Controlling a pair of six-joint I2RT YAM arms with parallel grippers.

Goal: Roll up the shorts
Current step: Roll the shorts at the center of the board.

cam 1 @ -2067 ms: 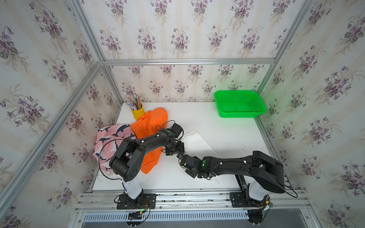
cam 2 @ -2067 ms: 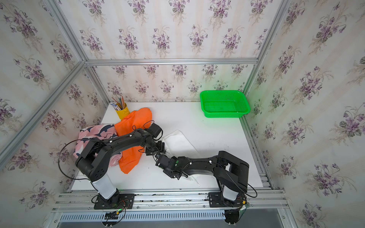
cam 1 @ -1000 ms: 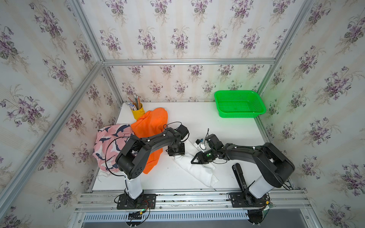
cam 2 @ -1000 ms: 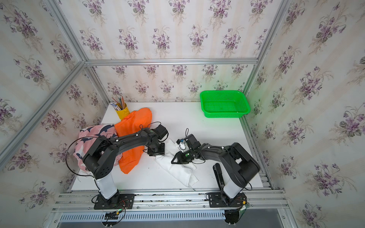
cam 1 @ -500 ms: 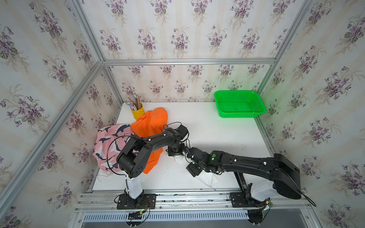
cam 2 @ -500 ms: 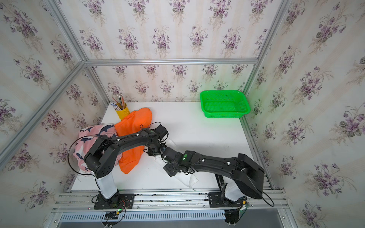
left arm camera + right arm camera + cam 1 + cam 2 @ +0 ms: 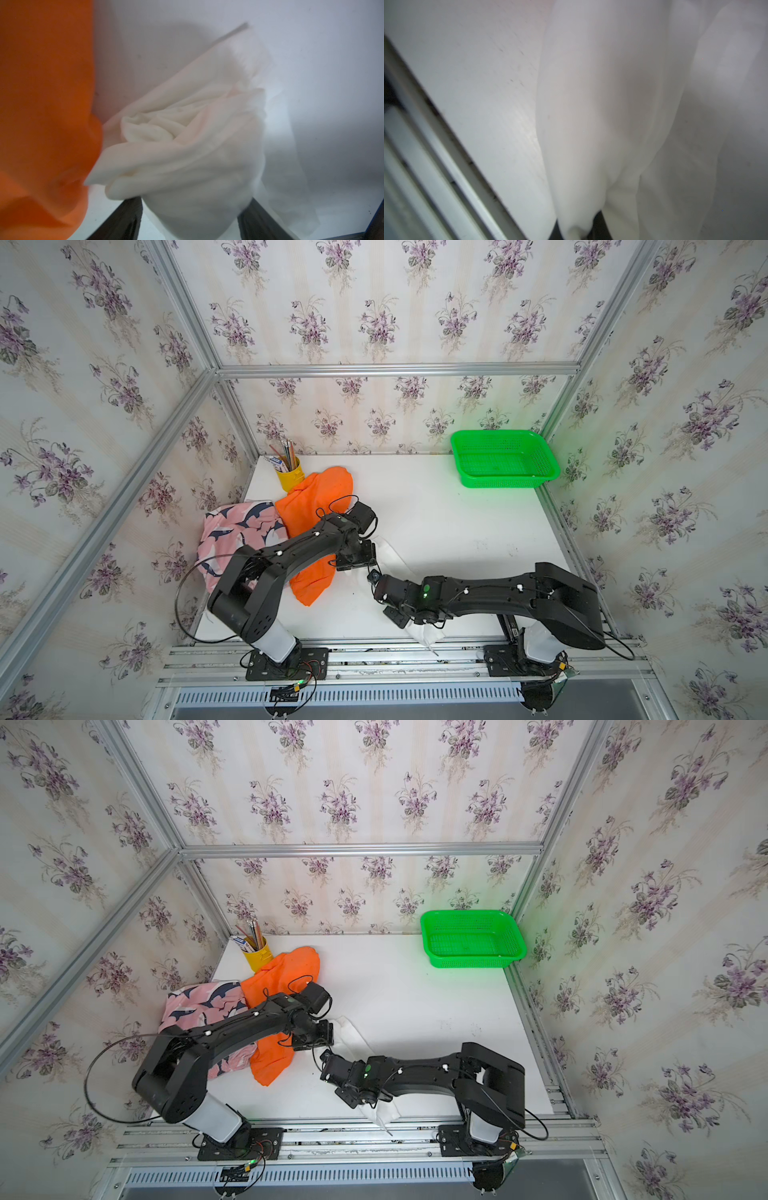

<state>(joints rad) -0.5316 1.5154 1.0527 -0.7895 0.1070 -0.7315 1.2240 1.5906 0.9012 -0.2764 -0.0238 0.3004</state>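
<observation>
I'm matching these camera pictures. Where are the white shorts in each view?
Top view: white shorts, at the table's front centre.
Top view: same spot.
Left wrist: mid-frame, bunched, beside orange shorts.
Right wrist: a broad fold filling much of the frame.
Shared landmark: the white table.

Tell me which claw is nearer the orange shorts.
Left. The left claw hangs right beside the orange shorts, over the white shorts. The right claw is farther off, near the front edge of the table, shut on the white shorts.

Top views overhead, sharing table (image 7: 457, 531), wrist views close on white shorts (image 7: 187, 145)
</observation>
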